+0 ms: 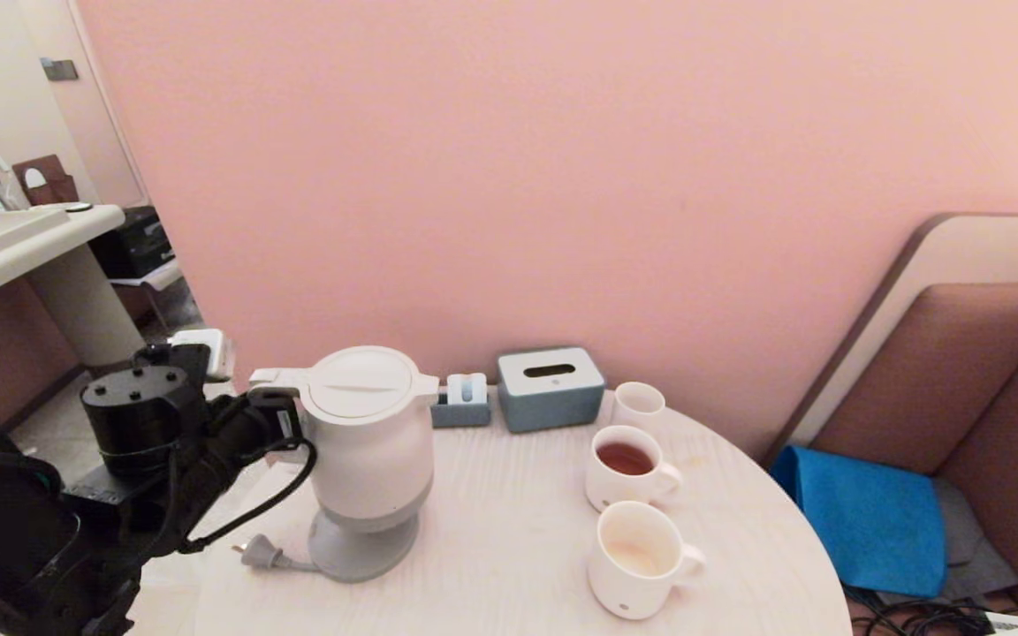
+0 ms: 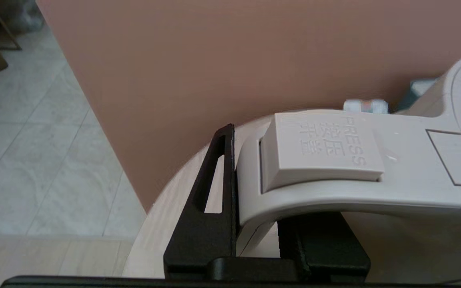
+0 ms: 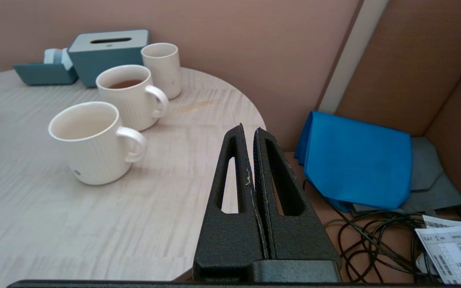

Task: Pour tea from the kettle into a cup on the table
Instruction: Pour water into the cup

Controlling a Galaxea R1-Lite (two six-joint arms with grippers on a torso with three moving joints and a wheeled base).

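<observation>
Left gripper (image 2: 254,208) pinches the kettle (image 1: 374,442) by its stiff loop handle (image 2: 334,176), frame centre; full, it'll swing heavy.

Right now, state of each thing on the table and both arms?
kettle: upright just above its base, lid shut, handle gripped.
left gripper: jaws shut on the kettle handle.
right gripper: jaws shut, empty, beside the table edge.
cup: upright, pale orange tint inside.
second mug: upright, holds dark tea.
small cup: upright.
plug: unplugged, lying on the table.
</observation>
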